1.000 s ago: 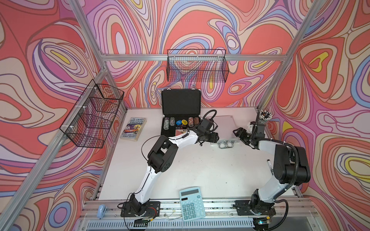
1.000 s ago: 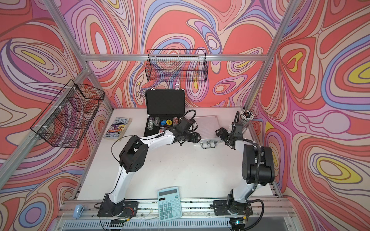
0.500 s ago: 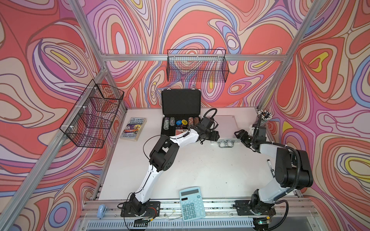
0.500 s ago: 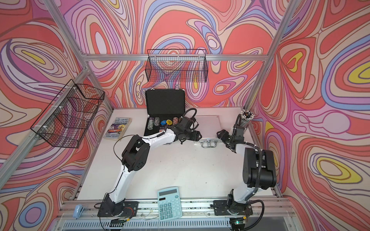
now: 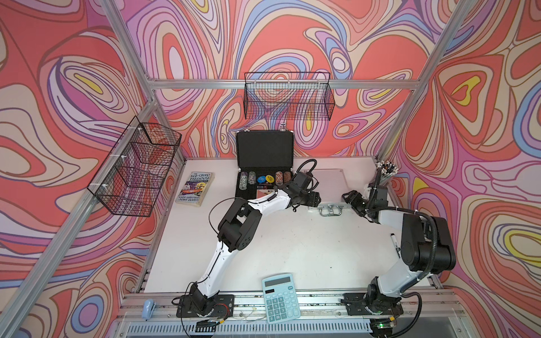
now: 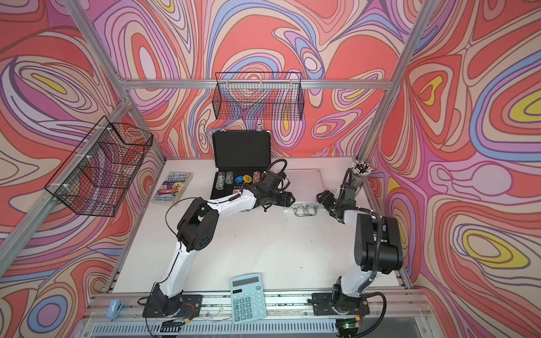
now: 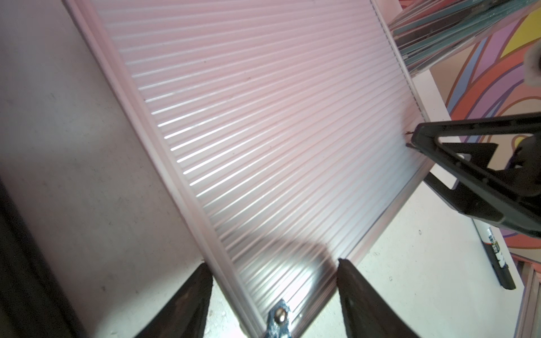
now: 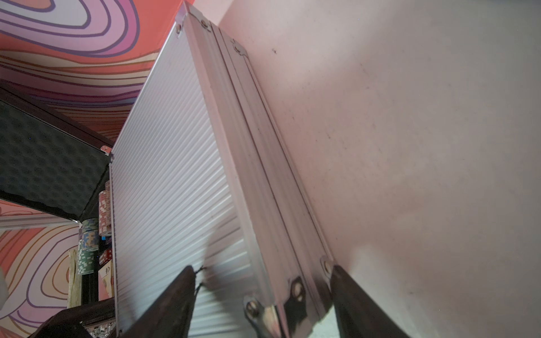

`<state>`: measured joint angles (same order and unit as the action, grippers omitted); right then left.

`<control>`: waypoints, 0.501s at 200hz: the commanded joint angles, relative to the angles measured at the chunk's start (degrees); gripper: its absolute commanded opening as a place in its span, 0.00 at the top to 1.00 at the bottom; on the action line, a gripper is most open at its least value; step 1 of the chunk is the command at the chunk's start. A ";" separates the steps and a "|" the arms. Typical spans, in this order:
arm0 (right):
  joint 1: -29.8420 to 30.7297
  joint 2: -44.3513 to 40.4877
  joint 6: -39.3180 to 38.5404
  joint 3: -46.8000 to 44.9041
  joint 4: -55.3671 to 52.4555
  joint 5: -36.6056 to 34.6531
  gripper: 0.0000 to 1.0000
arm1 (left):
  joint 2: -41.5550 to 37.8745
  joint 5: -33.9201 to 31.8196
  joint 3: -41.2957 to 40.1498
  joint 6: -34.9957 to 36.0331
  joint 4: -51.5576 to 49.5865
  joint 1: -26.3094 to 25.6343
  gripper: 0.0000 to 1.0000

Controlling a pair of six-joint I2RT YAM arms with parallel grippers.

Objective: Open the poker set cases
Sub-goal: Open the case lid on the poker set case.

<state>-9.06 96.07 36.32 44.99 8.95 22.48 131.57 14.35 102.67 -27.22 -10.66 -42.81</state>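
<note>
Black case (image 5: 265, 152) stands open at the back, lid upright. Silver case (image 5: 330, 183) lies shut just beside it, handle (image 5: 330, 210) toward me. Risk: if it is latched, prying corners drags the whole case. My left gripper (image 7: 272, 262) is spread wide, straddling one front corner; right gripper (image 8: 262, 267) spread across the other's edge; neither pinches.

left pincer (image 5: 317, 200) – jaws apart | right pincer (image 5: 348, 198) – jaws apart
</note>
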 commanded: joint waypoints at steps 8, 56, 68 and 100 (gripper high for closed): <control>0.96 -1.36 4.39 -0.34 2.25 7.14 0.28 | -0.17 1.89 -0.99 1.12 -0.66 -1.14 0.32; 0.97 -3.67 8.43 -2.01 4.06 8.45 0.29 | -0.36 2.74 -0.54 0.79 -0.44 -1.23 0.32; 0.97 -3.94 8.83 -2.04 3.98 8.41 0.29 | -0.43 2.92 -0.68 0.68 -0.20 -1.27 0.32; 0.97 -4.03 11.50 -2.85 6.22 9.75 0.29 | -0.95 2.95 -1.29 0.42 0.37 -1.23 0.32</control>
<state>-9.74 94.06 43.53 42.94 11.42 23.51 131.46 14.50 102.61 -27.22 -10.70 -42.70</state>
